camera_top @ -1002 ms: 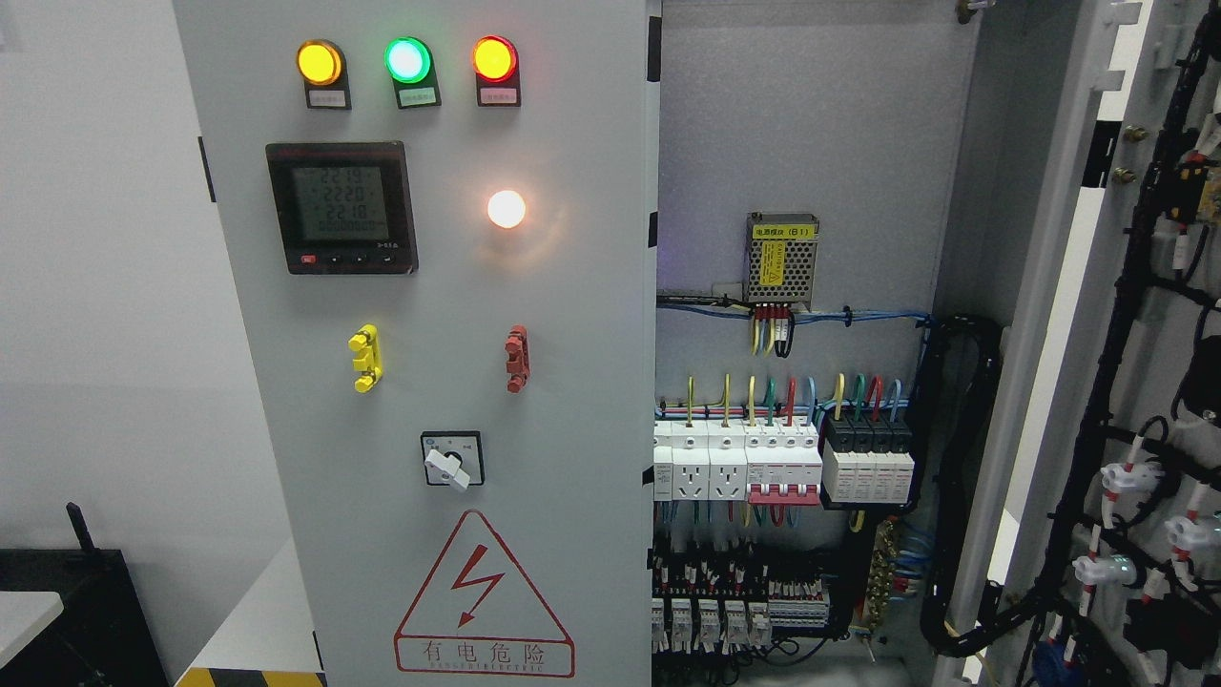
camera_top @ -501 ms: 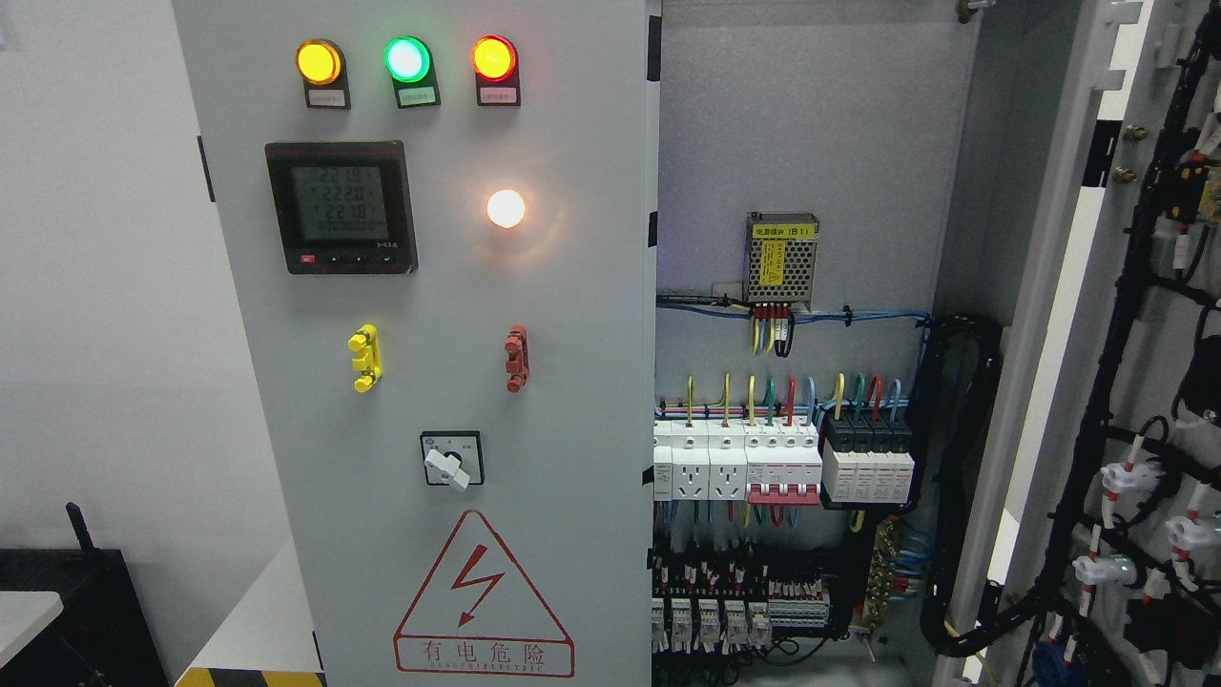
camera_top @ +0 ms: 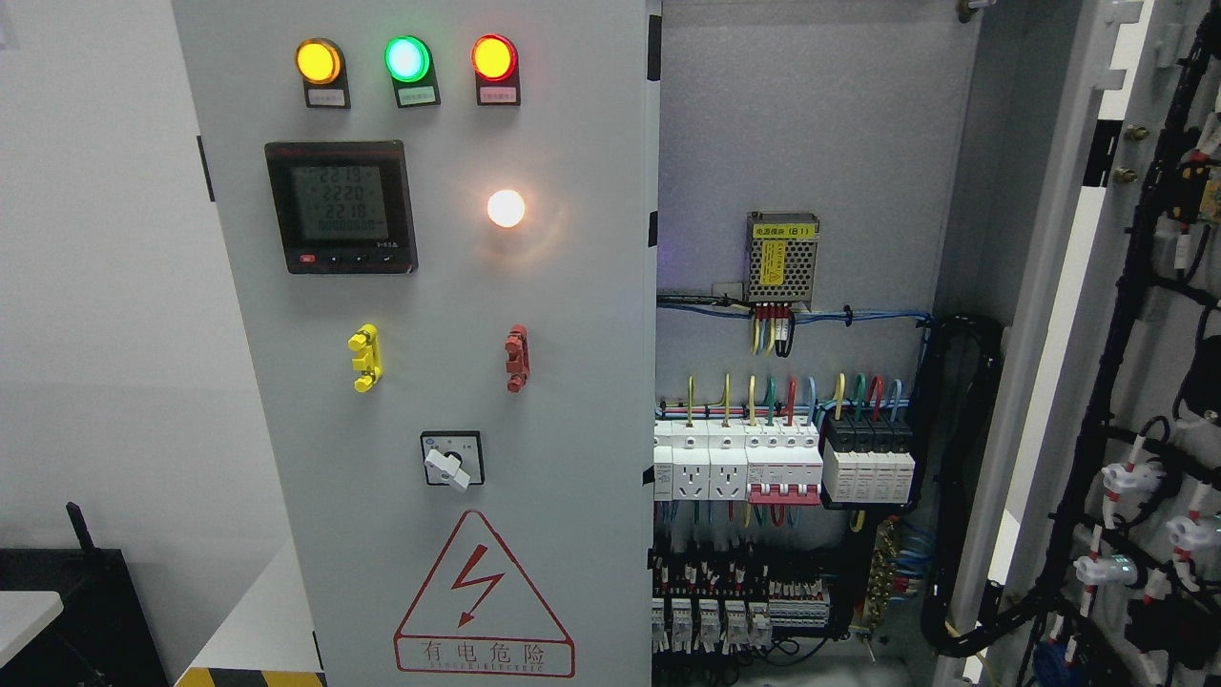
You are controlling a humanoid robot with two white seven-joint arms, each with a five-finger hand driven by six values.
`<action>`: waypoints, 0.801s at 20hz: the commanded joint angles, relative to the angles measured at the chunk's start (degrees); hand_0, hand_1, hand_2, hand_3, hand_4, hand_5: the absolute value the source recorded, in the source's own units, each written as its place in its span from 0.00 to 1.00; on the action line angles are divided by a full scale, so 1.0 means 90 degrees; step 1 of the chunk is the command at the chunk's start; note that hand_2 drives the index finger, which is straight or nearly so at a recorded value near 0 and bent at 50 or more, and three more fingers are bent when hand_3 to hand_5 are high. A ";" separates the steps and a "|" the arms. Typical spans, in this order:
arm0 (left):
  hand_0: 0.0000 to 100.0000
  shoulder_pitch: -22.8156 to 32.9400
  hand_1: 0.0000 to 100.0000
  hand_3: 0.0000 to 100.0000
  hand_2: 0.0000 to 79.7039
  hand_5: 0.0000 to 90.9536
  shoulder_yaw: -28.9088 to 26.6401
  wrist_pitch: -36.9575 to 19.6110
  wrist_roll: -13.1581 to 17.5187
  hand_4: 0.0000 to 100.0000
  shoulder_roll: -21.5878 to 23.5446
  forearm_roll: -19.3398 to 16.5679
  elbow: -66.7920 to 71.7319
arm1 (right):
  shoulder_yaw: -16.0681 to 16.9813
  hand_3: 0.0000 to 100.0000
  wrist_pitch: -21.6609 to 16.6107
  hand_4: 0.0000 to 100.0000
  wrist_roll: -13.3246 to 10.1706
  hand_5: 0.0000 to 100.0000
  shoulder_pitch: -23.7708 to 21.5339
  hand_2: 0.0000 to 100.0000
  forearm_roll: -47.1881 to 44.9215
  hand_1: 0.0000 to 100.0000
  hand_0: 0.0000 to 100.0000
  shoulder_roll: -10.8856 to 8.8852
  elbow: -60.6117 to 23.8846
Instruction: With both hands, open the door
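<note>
Rightward, the open door [camera_top: 1145, 382] bares the cabinet interior [camera_top: 811, 143]; left door [camera_top: 429, 286] seemingly shut; fingers unseen, state unknown.

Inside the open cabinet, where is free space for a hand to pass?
Free: the bare grey back panel above the small metal power supply. Crowded: the white breaker row, the terminal blocks below, the black cable bundle.

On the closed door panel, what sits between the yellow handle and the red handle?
Nothing: in the head view the stretch of grey door panel between the yellow handle and the red handle is bare.
</note>
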State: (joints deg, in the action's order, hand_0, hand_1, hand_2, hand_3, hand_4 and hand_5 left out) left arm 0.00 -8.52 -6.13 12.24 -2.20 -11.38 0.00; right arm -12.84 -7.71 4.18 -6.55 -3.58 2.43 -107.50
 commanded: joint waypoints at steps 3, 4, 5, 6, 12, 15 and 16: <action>0.00 0.0146 0.00 0.00 0.00 0.00 -0.0001 -0.0002 -0.0003 0.00 0.0000 0.0005 0.0058 | -0.0175 0.00 0.0368 0.00 0.0005 0.00 0.0854 0.00 -0.0003 0.00 0.38 0.0267 0.0606; 0.00 0.0146 0.00 0.00 0.00 0.00 -0.0001 -0.0002 -0.0003 0.00 -0.0009 -0.0005 0.0058 | -0.0194 0.00 0.0388 0.00 0.0005 0.00 0.0971 0.00 -0.0003 0.00 0.38 0.0267 0.0713; 0.00 0.0146 0.00 0.00 0.00 0.00 -0.0001 -0.0002 -0.0003 0.00 0.0000 -0.0005 0.0058 | -0.0224 0.00 0.0398 0.00 0.0005 0.00 0.1108 0.00 -0.0003 0.00 0.38 0.0296 0.0811; 0.00 0.0146 0.00 0.00 0.00 0.00 -0.0001 -0.0002 -0.0003 0.00 0.0000 0.0005 0.0058 | -0.0224 0.00 0.0456 0.00 0.0005 0.00 0.1225 0.00 -0.0003 0.00 0.38 0.0354 0.0889; 0.00 0.0146 0.00 0.00 0.00 0.00 -0.0001 -0.0002 -0.0003 0.00 0.0000 0.0005 0.0058 | -0.0224 0.00 0.0788 0.00 0.0005 0.00 0.1665 0.00 -0.0022 0.00 0.38 0.0404 0.1163; 0.00 0.0146 0.00 0.00 0.00 0.00 -0.0001 -0.0002 -0.0003 0.00 0.0000 0.0005 0.0058 | -0.0195 0.00 0.0886 0.00 0.0005 0.00 0.1822 0.00 -0.0032 0.00 0.38 0.0404 0.1329; 0.00 0.0146 0.00 0.00 0.00 0.00 -0.0001 -0.0002 -0.0003 0.00 0.0000 -0.0005 0.0058 | -0.0195 0.00 0.0886 0.00 0.0005 0.00 0.1861 0.00 -0.0042 0.00 0.38 0.0404 0.1359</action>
State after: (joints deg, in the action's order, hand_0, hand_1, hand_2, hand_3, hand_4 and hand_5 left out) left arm 0.00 -8.52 -6.13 12.24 -2.21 -11.36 0.00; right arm -14.26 -0.24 3.92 6.92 -3.77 5.00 -100.26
